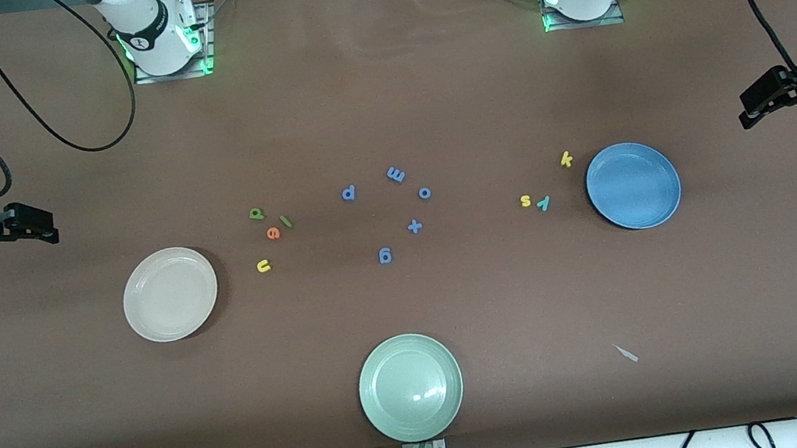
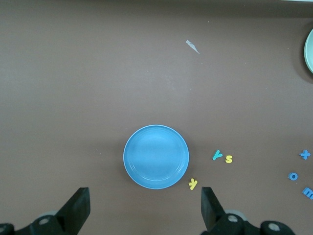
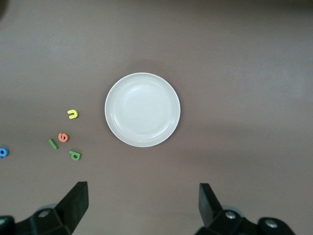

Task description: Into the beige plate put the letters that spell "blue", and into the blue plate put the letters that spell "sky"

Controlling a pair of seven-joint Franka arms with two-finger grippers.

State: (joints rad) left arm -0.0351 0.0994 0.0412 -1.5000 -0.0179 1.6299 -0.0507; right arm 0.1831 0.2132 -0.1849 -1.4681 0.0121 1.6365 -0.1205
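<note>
Brown tabletop spreads under both my arms, each waiting high at its own end; my left gripper (image 2: 142, 213) hangs with fingers spread apart over the blue plate (image 1: 633, 186), my right gripper (image 3: 142, 210) likewise over the beige plate (image 1: 170, 294); both plates are empty; green b (image 1: 256, 213), green l (image 1: 285, 222), orange e (image 1: 273, 233) and yellow u (image 1: 263, 266) cluster beside the beige plate; yellow k (image 1: 567, 159), yellow s (image 1: 525, 200) and teal y (image 1: 543, 203) lie beside the blue plate; I judge these foam letters light, soft and thin, best pinched across their edges.

Bare table (image 1: 426, 93) rings both letter clusters; only blue plate (image 1: 633, 185) crowds the yellow k (image 1: 567, 159).
</note>
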